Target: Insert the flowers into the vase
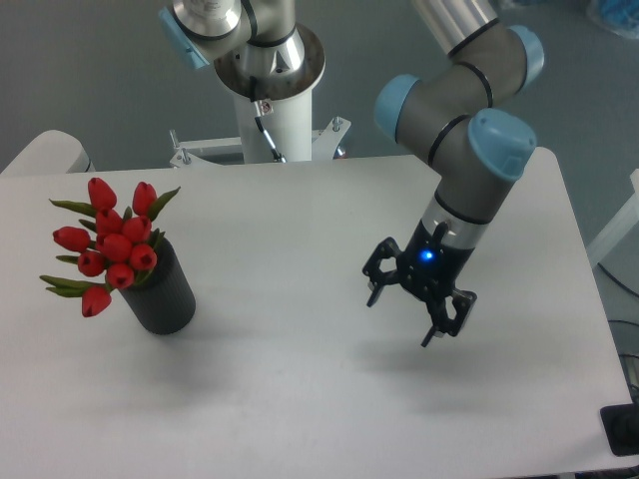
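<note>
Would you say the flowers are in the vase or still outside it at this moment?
In. The flowers rise from the mouth of the vase, stems hidden inside it, while the open, empty gripper is well away to the side.

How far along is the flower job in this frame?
It looks done: the flowers stand in the vase, buds and leaves sticking out of its mouth, the vase upright on the table. Nothing is in hand: the gripper hangs open and empty above the table, well to the side of the vase. Nothing visible seems left beyond parking the arm.

White table [300, 220], grey-blue floor [100, 60]
</note>
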